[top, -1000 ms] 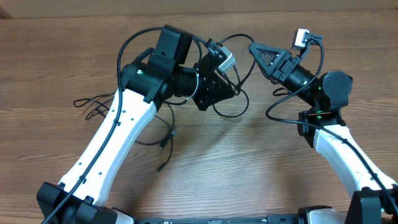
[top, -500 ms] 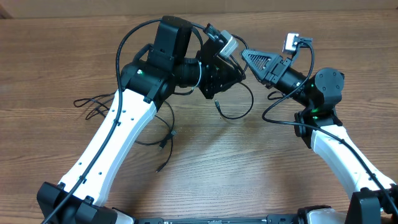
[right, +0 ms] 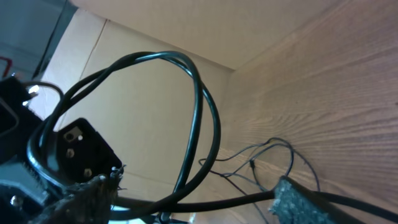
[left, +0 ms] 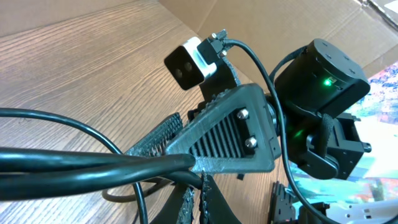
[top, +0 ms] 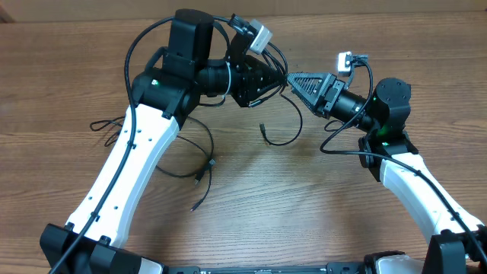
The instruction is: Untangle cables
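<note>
Thin black cables lie tangled on the wooden table (top: 251, 221). One bunch (top: 114, 125) sits at the left, and a strand with a plug (top: 199, 179) lies nearer the middle. My left gripper (top: 272, 79) (left: 196, 180) is raised and shut on a cable (left: 93, 165), whose loop (top: 283, 143) hangs down to the table. My right gripper (top: 292, 79) (right: 189, 199) meets it tip to tip and stands open. A cable strand (right: 236, 200) runs across between its fingers (right: 298, 199), and a tall loop (right: 199, 93) rises above them.
A cardboard wall (top: 426, 6) (right: 143, 81) runs along the table's far edge. The two arms lean in from the left and right and nearly touch over the far middle. More thin cable (right: 273, 146) shows on the table in the right wrist view.
The left gripper has carried its cable up and towards the far edge. The right gripper moved leftwards to meet it and went from shut to open.
</note>
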You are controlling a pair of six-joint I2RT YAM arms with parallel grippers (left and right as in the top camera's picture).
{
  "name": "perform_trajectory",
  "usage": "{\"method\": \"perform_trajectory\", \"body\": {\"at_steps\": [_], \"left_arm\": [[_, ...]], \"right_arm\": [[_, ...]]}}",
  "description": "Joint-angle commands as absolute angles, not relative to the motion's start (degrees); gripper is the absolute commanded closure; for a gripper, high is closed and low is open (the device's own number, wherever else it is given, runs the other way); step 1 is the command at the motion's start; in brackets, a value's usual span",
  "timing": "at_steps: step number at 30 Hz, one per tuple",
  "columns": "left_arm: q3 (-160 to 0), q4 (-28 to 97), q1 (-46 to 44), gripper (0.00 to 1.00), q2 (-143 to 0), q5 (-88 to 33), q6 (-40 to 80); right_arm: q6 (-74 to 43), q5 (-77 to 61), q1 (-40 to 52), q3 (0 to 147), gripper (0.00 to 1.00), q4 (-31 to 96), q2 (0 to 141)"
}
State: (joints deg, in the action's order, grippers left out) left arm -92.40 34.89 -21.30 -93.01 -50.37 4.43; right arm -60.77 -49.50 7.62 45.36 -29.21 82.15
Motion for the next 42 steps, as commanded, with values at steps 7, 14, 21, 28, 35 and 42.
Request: {"method": "perform_trajectory", "body": {"at_steps": [7, 14, 21, 28, 35, 42], "left_arm": [[-92.64, 34.92, -18.81, 0.96, -93.10, -51.66, 8.36], [-92.64, 33.43, -17.61, 0.96, -93.10, -37.58, 25.39], [-92.64, 28.62, -19.20, 0.96, -93.12, -32.27, 38.94], [-92.64, 28.23, -23.99, 0.96, -93.27, -23.81, 45.04], [-92.64, 26.94, -26.33, 0.96, -93.27, -21.87, 53.10], [-92.64, 26.72, -26.41, 0.96, -93.30, -21.82, 57.89]], "right_arm": [[-59.48, -49.82, 7.77, 45.71, 0.15, -29.61, 82.32], [-59.96, -51.27, 7.88, 45.71, 0.12, -29.61, 82.32], [-59.94, -51.99, 9.15, 45.71, 0.12, -29.63, 82.32], [-59.92, -51.68, 11.00, 45.71, 0.12, -29.61, 82.32], [-59.92, -51.09, 11.29, 45.71, 0.25, -29.61, 82.32], [-59.94, -51.09, 11.31, 45.71, 0.34, -29.61, 82.32]]}}
